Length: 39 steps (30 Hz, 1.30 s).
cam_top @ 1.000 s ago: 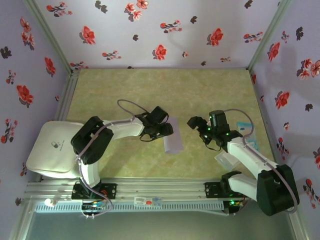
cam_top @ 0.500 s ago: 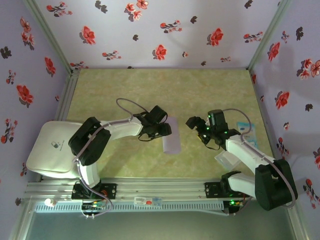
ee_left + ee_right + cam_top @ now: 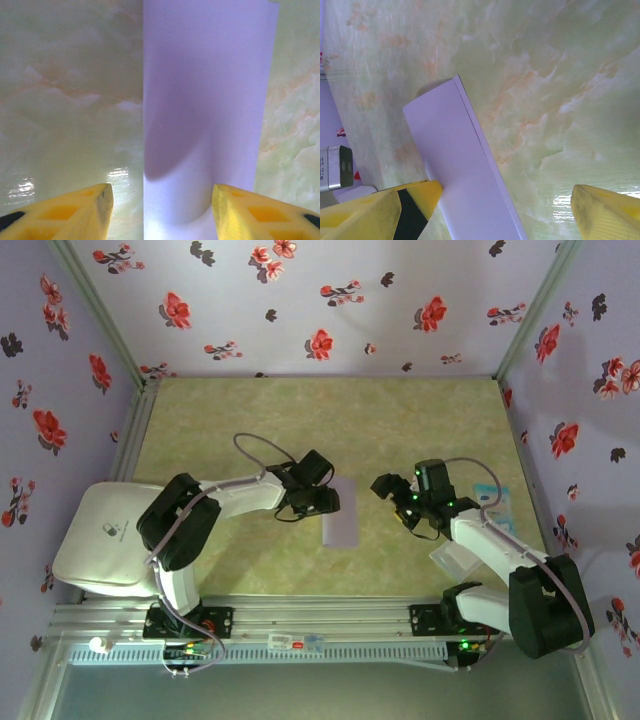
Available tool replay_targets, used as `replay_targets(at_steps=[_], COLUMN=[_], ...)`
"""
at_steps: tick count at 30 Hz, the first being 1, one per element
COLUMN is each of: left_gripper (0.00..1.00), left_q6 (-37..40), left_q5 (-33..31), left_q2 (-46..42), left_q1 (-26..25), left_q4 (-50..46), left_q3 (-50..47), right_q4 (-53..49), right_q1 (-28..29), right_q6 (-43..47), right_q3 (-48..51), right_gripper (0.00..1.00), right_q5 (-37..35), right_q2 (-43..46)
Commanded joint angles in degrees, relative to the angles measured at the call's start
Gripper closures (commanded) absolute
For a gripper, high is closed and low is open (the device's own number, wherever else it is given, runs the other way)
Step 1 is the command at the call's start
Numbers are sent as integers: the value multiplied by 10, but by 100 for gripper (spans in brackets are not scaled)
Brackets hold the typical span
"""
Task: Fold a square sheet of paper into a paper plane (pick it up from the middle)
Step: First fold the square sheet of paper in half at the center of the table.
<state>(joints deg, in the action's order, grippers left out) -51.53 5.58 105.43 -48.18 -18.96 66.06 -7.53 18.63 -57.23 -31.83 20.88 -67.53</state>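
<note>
Lavender sheet [image 3: 343,525] lies folded into a narrow, plain rectangle.

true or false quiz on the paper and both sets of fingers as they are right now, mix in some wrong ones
1. The paper lies on the table as a long rectangle. True.
2. The right fingers are clamped on the paper. False: they stand wide apart and grip nothing.
3. The left fingers are apart, with the paper below the gap between them. True.
4. The paper is already a pointed plane. False: its end is square, with no point.
5. The card lies beside the left arm. False: it lies by the right arm.
</note>
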Motion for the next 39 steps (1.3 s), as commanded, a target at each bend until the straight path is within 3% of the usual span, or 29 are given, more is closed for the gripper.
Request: replay_targets(at_steps=[1,23,39], left_gripper=[44,43,41], left_q6=[30,50,0], left_q5=[3,7,6], left_q2=[20,51,67], left_q1=[5,5,4], left_q4=[-27,-44,-23], left_q3=[22,30,31], right_q4=[-11,-5,-3], right_q1=[0,3,3], right_q6=[0,-2,0], right_q3=[-17,-12,-9], right_gripper=[11,11,11], right_q5=[6,7,8], right_q2=[-3,-17,-20])
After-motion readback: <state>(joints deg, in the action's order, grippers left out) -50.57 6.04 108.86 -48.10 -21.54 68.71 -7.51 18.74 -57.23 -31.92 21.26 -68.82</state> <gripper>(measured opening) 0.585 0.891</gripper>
